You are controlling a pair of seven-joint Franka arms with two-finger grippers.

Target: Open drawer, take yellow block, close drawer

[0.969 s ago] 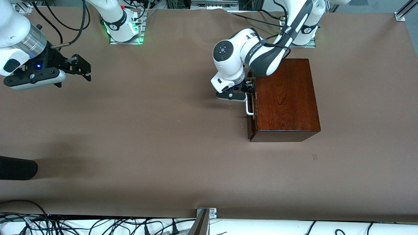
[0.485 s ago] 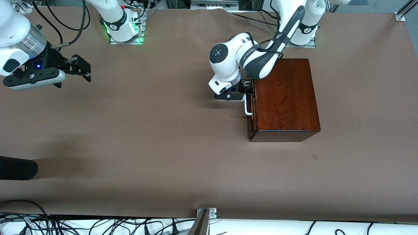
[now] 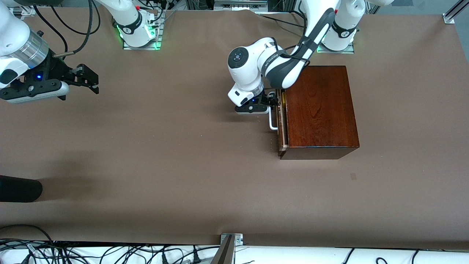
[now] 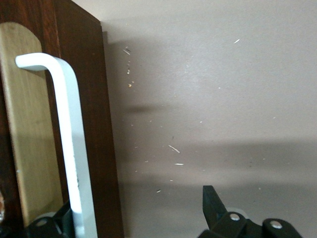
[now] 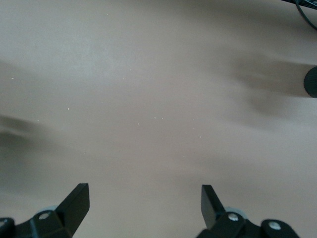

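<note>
My left gripper (image 3: 273,104) hooks the drawer (image 3: 281,121) handle (image 4: 69,144) with spread fingers; the drawer has slid out, baring a yellow block (image 3: 283,99) sliver. The right gripper (image 3: 89,77), fingers spread, waits over the table (image 3: 165,165).

Left tool (image 3: 271,101) at white handle (image 3: 271,121) of the drawer (image 3: 281,124), slightly pulled out of wooden box (image 3: 318,108); yellow sliver (image 3: 283,99) visible inside. Right tool (image 3: 85,77) open, waiting over bare desk (image 3: 165,154).

Brown-covered table (image 3: 165,154) — bearing a glossy reddish-brown wooden box (image 3: 320,110) toward the left arm's end — and both arm bases along its edge.
</note>
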